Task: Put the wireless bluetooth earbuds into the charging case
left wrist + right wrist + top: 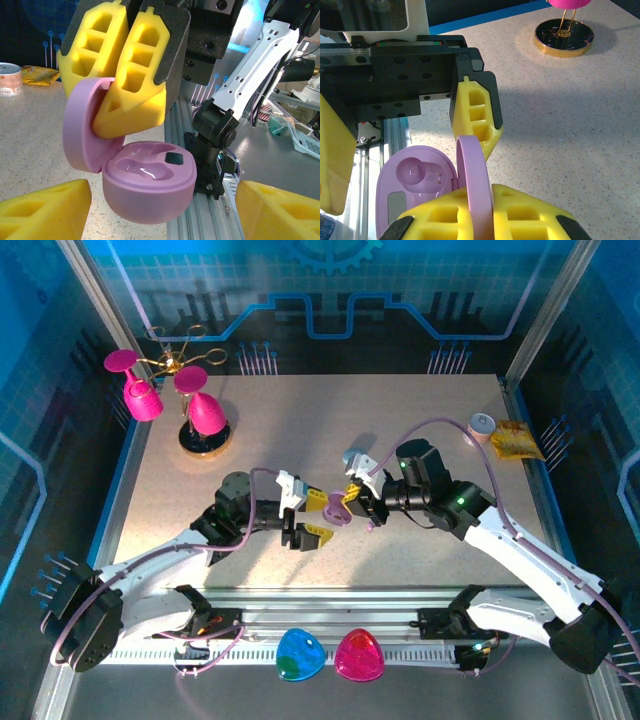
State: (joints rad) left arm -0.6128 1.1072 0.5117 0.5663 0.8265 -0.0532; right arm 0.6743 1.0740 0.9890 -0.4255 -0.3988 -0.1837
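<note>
A light purple charging case hangs open between my two grippers, high above the table's middle. Its base [150, 192] shows two hollow sockets with nothing in them. My right gripper [482, 210] is shut on the upright lid [472, 170], and its yellow fingers [135, 75] pinch that lid [80, 130] from above. My left gripper [160, 212] is open, one pad on each side of the base and clear of it. From above, the case [338, 512] sits between the left gripper [318, 519] and the right gripper [352, 502]. A tiny purple piece [371, 527], perhaps an earbud, lies beside them.
A pale blue case [352, 456] lies just behind the right gripper. Pink glasses on a gold stand [204, 438] occupy the far left. A small tin can and a yellow packet [517, 440] sit far right. Blue [300, 655] and pink [360, 655] pebble shapes rest on the front rail.
</note>
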